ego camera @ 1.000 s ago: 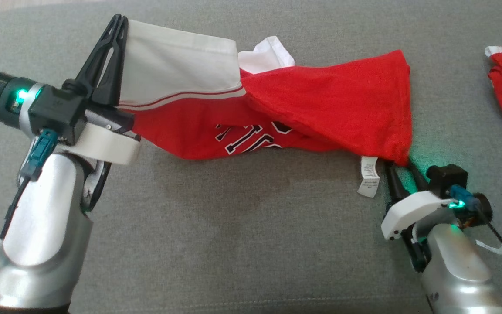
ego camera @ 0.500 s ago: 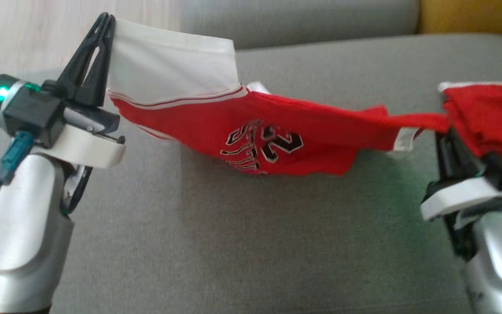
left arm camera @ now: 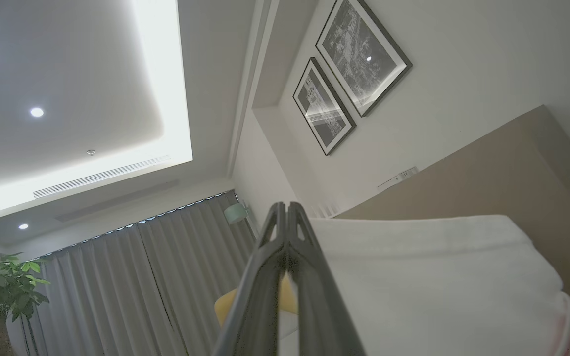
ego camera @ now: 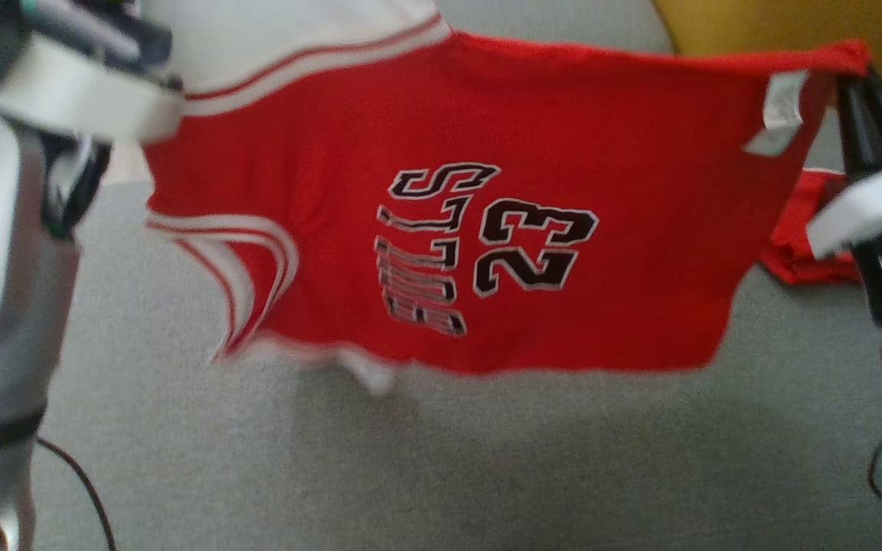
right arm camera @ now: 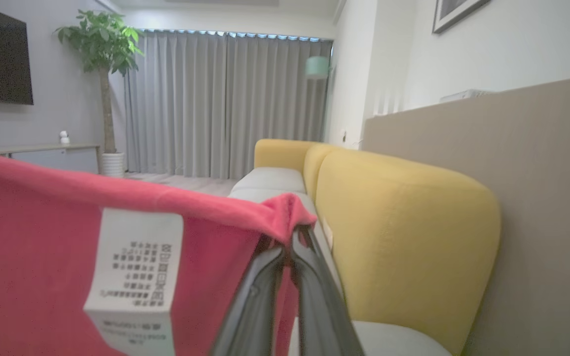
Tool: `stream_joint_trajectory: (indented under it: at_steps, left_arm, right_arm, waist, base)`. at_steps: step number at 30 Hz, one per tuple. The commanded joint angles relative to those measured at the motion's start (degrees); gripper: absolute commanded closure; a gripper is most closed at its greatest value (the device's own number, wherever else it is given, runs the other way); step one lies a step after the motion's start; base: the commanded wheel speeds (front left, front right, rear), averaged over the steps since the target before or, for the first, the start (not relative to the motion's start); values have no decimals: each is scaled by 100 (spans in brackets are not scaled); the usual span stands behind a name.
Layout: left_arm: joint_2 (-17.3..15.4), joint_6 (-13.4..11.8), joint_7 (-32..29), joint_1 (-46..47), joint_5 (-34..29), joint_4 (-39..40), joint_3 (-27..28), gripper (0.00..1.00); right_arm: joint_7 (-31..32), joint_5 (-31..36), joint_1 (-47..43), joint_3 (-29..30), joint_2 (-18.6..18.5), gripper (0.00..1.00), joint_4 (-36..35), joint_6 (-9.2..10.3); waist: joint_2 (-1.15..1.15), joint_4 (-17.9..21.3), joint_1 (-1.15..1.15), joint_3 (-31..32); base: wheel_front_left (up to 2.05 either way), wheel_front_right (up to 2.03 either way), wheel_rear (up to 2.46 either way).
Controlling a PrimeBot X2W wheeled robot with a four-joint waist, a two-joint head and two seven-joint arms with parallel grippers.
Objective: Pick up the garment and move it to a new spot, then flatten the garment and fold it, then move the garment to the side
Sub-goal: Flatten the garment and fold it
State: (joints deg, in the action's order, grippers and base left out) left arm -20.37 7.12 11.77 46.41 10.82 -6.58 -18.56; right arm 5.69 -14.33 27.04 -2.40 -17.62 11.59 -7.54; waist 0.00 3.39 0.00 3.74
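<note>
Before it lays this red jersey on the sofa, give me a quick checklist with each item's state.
1. Left gripper shut on a white corner of the garment: ok.
2. Right gripper shut on the red corner beside the care label: ok.
3. Garment spread between them, print untwisted: ok.
4. Lower hem off the grey cushion: ok.
5. Second red garment apart from the held one: cannot tell, they overlap in the head view.
</note>
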Motion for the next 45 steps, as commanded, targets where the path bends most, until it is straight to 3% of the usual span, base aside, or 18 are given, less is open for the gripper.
stream_joint_trajectory:
  at_steps: [1,8,15,21,23,26,32,39,45]
  left_arm:
    - [-255,12,-74,468,34,-101,147,100]
    - [-280,33,-16,1984,176,-1550,-598,100]
    - [-189,20,299,3663,-87,-2540,-913,100]
    - [-80,-316,320,4427,-219,-1904,-315,100]
    - [-43,-269,321,4358,-170,-1483,-103,100]
    - [112,-67,321,3647,221,-804,307,100]
    - [267,24,322,1969,536,-225,587,100]
    - [179,34,322,-530,752,408,292,100]
    - [171,35,322,-2490,599,735,274,100]
  right_arm:
    - [171,-114,487,-167,-21,100,-71,5]
    - [747,-408,2039,-548,71,100,1090,5]
    - [69,-4,3777,-664,102,100,2243,5]
    - [-851,634,4902,-274,121,100,2956,5]
    - [-1007,821,5074,-170,138,100,3115,5]
    - [-1228,1152,5027,-130,151,100,3398,5]
    - [-1563,1248,4383,-147,161,100,3762,5]
    - [-1860,1015,2967,-146,102,100,4024,5]
    - [-1922,541,1569,-188,26,100,3816,5]
  waist:
    - [0,2,0,-123]
    - [0,15,0,-1028]
    - [0,-40,0,-2026]
    - [0,-147,0,-2601]
    - [0,-225,0,-2785]
    - [0,-383,0,-3040]
    - [0,-582,0,-3017]
    - [0,-666,0,-2407]
    - [0,-633,0,-1751]
  base:
    - [0,0,0]
    - [0,0,0]
    - [0,0,0]
    - [0,0,0]
    - [0,0,0]
    - [0,0,0]
    - [0,0,0]
    - [0,0,0]
    - [0,0,0]
